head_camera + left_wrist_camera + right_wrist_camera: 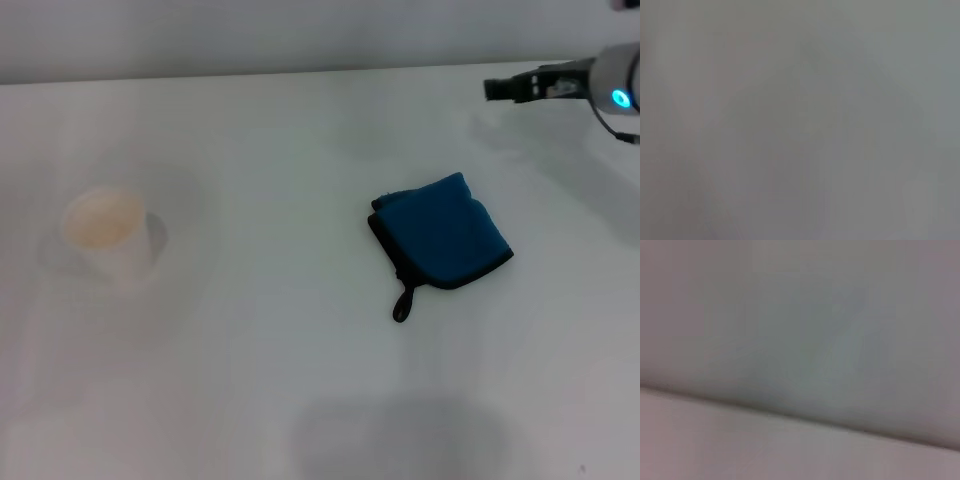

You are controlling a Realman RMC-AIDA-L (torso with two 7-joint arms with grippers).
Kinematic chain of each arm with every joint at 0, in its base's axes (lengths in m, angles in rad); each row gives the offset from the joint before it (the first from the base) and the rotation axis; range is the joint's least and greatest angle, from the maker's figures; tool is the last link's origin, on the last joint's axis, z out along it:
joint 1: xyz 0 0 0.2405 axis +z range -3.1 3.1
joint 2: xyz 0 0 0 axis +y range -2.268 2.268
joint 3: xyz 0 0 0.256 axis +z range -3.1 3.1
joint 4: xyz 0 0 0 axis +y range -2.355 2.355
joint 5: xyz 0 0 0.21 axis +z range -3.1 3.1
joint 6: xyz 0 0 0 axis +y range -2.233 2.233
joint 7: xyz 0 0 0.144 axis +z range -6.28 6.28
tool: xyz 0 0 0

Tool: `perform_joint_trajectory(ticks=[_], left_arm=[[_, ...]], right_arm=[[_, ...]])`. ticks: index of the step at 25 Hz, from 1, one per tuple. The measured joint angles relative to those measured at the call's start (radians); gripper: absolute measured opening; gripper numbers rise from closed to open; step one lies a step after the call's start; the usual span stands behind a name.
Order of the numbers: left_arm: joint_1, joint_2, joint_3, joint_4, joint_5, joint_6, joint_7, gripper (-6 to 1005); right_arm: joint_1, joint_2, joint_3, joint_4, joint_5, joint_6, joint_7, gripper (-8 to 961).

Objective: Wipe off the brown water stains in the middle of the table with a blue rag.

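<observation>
White table [300, 400]: one blue rag [445, 232], one paper cup [108, 232]; right end effector [497, 88] aperture unclear.

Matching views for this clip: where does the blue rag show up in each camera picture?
Head view: the blue rag lies folded on the white table, right of centre, its black loop tab toward the robot; the right gripper is beyond it, at the far right.
Left wrist view: not in it, only a plain grey surface.
Right wrist view: not in it, only pale surfaces.
Shared landmark: none can be identified with confidence.
</observation>
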Motion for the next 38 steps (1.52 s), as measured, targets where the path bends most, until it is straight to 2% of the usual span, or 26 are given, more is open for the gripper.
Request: perform_joint_trajectory(ticks=[3,7,11,13,18,24,28,31,38], left_arm=[[0.005,-0.001,0.001,0.001,0.003,-0.005,0.000,801],[0.023,-0.008,0.001,0.020,0.009,-0.009,0.000,802],[0.029,-0.023,-0.004,0.024,0.010,-0.010,0.000,802],[0.031,-0.026,-0.005,0.024,0.010,-0.010,0.000,802],[0.029,-0.030,0.000,0.011,0.012,-0.005,0.000,802],[0.042,-0.037,0.000,-0.005,0.012,-0.048,0.000,802],[0.033,-0.038,-0.001,-0.030,0.008,-0.064,0.000,802],[0.031,-0.041,-0.001,-0.036,0.010,-0.093,0.000,802],[0.029,-0.041,0.000,-0.041,0.012,-0.143,0.000,802]], right_arm=[[-0.082,0.000,-0.002,0.009,0.276,-0.099,-0.190,869],[-0.152,-0.004,0.043,0.065,0.657,-0.135,-0.521,869],[-0.173,-0.002,0.139,0.179,0.947,-0.116,-0.853,870],[-0.173,-0.003,0.196,0.235,1.026,-0.088,-0.973,870],[-0.164,-0.002,0.425,0.356,1.087,0.024,-1.284,869],[-0.184,-0.006,0.768,0.564,1.264,0.363,-1.738,867],[-0.209,-0.006,0.958,0.663,1.305,0.519,-1.915,865],[-0.225,-0.006,1.012,0.682,1.307,0.565,-1.961,864],[-0.241,-0.004,1.019,0.688,1.309,0.573,-2.053,864]])
